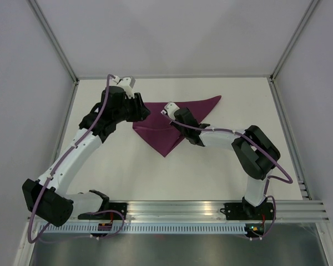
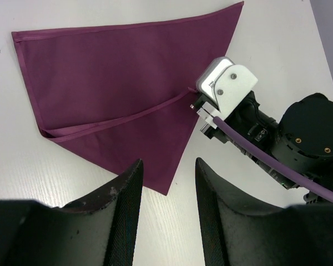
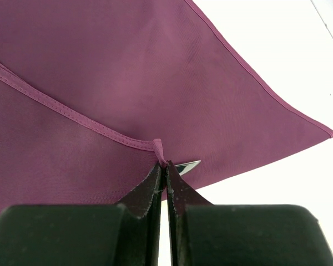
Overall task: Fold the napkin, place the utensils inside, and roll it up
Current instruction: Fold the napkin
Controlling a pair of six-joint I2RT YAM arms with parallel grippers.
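R gripper: jaws pressed together, pinching the hem corner of the napkin top layer right at the tips. Cloth spreads ahead of it and to both sides, lying on the table. L gripper: fingers spread, nothing btwn them, hovering over bare table w/ the napkin's near point just ahead of the gap and R gripper beyond it to the right. Napkin sits btwn my two arms, doubled into a rough triangle, one hemmed flap lying across the lower layer. My read: fold step is underway, first fold in, flap in R's pinch not yet laid down. Metal tip of a utensil shows at R's fingertips, sticking out from under the flap. Rolling is left to do. Over half done.
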